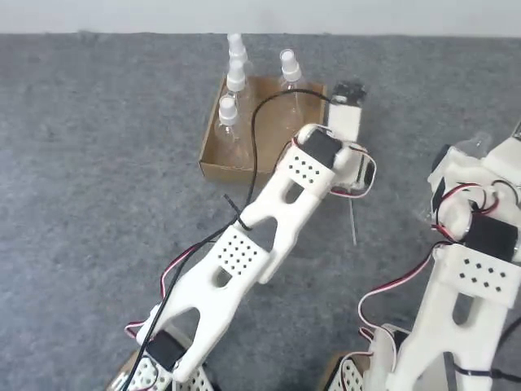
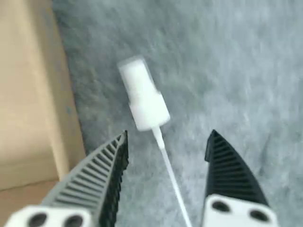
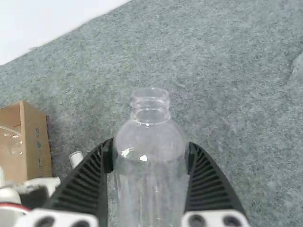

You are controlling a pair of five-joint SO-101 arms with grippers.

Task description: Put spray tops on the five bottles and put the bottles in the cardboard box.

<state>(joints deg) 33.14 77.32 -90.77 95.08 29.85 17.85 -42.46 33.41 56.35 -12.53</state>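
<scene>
The cardboard box (image 1: 232,173) sits on the grey carpet (image 1: 98,204) with its top open, and four clear bottles (image 1: 230,134) stand inside it, each already wearing a white spray top. Three of them line up along one side wall and the fourth stands near the opposite side. Just outside the box, beside the wall nearest the fourth bottle, a loose spray top (image 2: 143,97) lies flat on the carpet, close to the box but not touching it. Its thin dip tube (image 2: 171,182) trails away from the head. The left arm (image 1: 244,252) stretches out long across the carpet, with its wrist ending right at that same side of the box. The left gripper (image 2: 168,134) hangs over the loose spray top with its fingers spread wide, one on each side of the dip tube and touching neither it nor the head. The right arm (image 1: 476,277) is folded back, well clear of the box. The right gripper (image 3: 149,147) is pinched on the shoulders of an uncapped bottle (image 3: 149,123), whose bare neck points out past the fingertips. I cannot tell whether this bottle rests on the carpet.
</scene>
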